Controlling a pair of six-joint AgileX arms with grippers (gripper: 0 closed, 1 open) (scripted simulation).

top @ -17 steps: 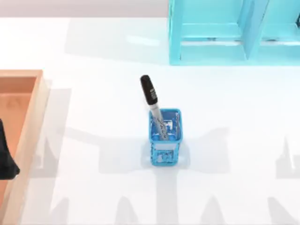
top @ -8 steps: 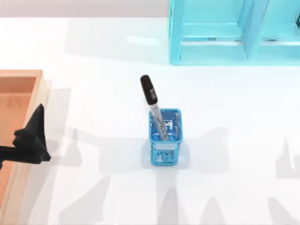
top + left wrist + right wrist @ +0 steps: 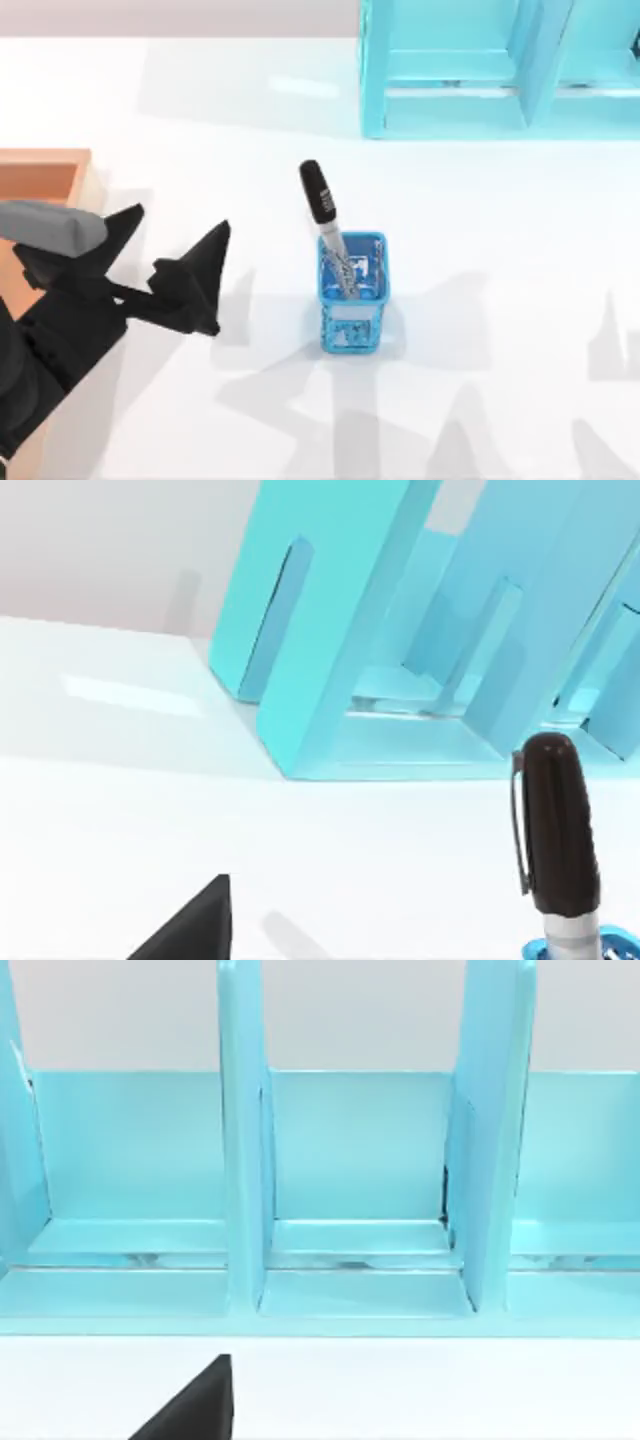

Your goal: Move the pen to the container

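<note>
Reaching in from the table's left side, our left gripper (image 3: 172, 245) hangs above the white tabletop (image 3: 480, 200) with its two black fingers spread apart and nothing between them. What matters for the coming move is where the slim marker with a thick black cap and grey-white lettered barrel (image 3: 327, 225) lies from it: the pen is at roughly three o'clock from the gripper in the top view, apart from it, with bare table between.

The pen stands in the small blue mesh pen cup (image 3: 352, 292), its barrel end down inside the cup and its cap well clear of the rim. Its long axis is near upright, leaning so the cap tips toward eleven o'clock. In the left wrist view the black cap (image 3: 555, 825) rises ahead of that camera, with the turquoise shelf unit (image 3: 400, 640) behind it.

The large shallow light-brown wooden tray with raised plank walls (image 3: 50, 165) sits at nine o'clock from the cup, at the table's left edge, partly covered by our left arm.

We judge the left arm the nearer one for this grasp, taking the exposed cap or upper barrel. Our right arm is parked facing the shelf unit.
</note>
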